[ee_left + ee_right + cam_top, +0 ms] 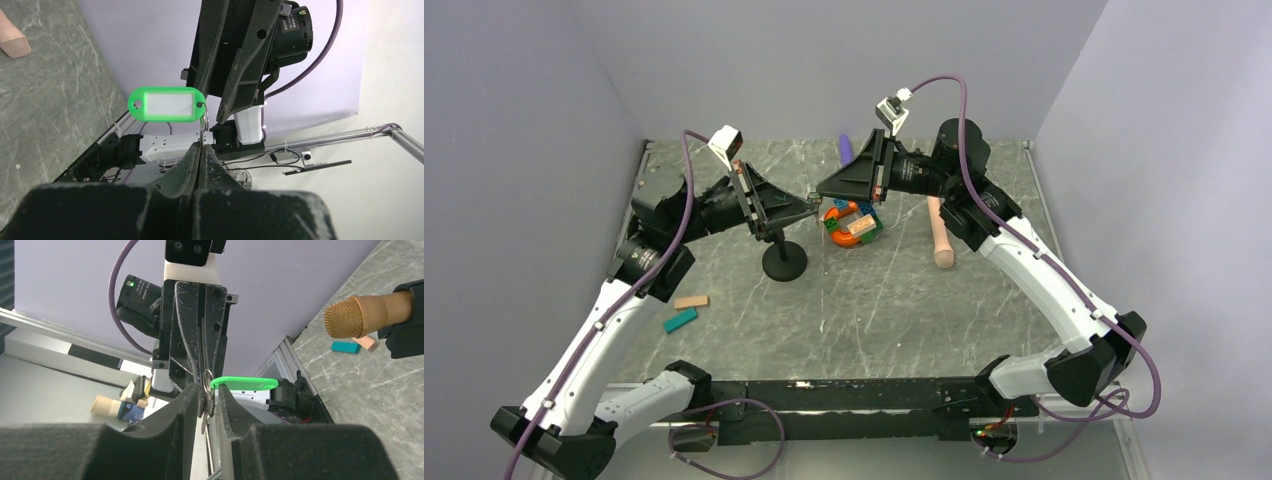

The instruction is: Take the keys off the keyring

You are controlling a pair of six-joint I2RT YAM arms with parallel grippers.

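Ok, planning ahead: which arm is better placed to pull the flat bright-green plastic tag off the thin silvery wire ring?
Likely right: the left end effector pinches the ring, anchoring it; the right end effector straddles it beside the tag.

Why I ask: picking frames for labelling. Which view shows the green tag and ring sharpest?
Left wrist: green key tag and keyring crisp against the pale wall. Right wrist: tag edge-on, ring slightly soft between blurred near fingers. Top external: tag a speck, ring lost.

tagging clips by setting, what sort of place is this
Probably a robotics lab test cell: left arm and right arm mounted at a marble-patterned table, boxed in by plain lilac walls, with toy blocks as props.
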